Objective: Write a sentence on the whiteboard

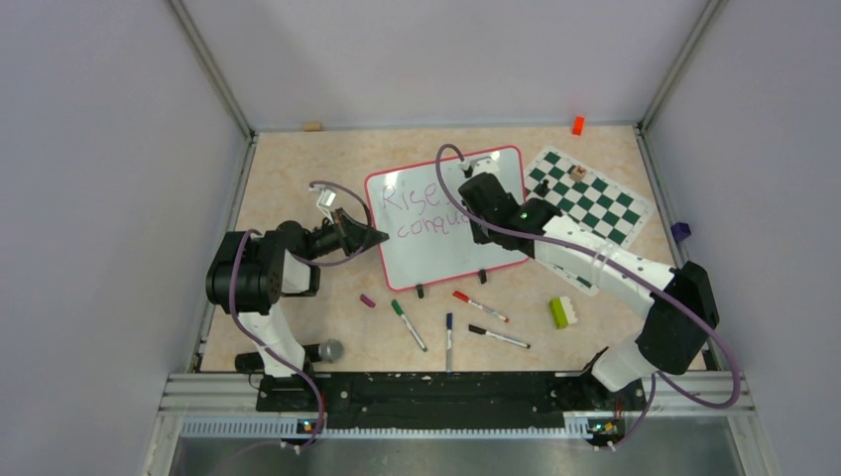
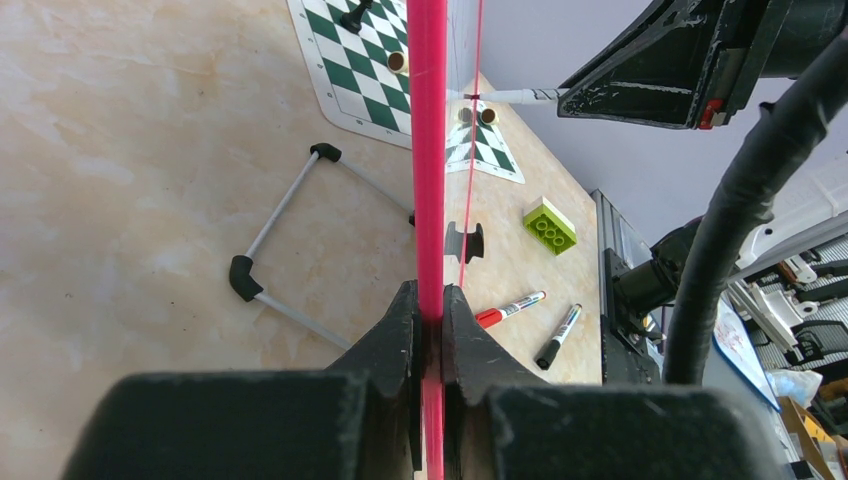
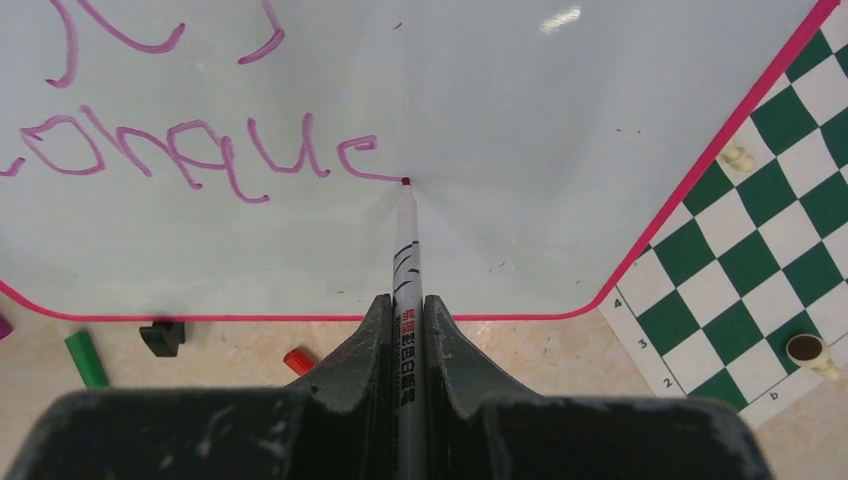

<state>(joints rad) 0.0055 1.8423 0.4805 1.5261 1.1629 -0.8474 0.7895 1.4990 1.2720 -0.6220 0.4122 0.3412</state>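
The whiteboard (image 1: pixel 436 248) stands tilted on two black feet mid-table, white with a pink-red rim (image 2: pixel 428 150). My left gripper (image 1: pixel 375 237) is shut on its left rim, the pink edge pinched between both jaws (image 2: pixel 430 318). My right gripper (image 1: pixel 474 203) is shut on a white marker (image 3: pixel 406 250) whose tip touches the board (image 3: pixel 560 150) at the end of the purple writing. The sentence (image 1: pixel 419 211) reads "Rise" above "conque" in purple (image 3: pixel 190 150).
A green-and-white chess mat (image 1: pixel 587 198) with a few pieces lies right of the board. Several loose markers (image 1: pixel 481 305) and a purple cap (image 1: pixel 367 299) lie in front of it. A green brick (image 1: pixel 561 311) sits to the right, an orange block (image 1: pixel 577 125) at the back wall.
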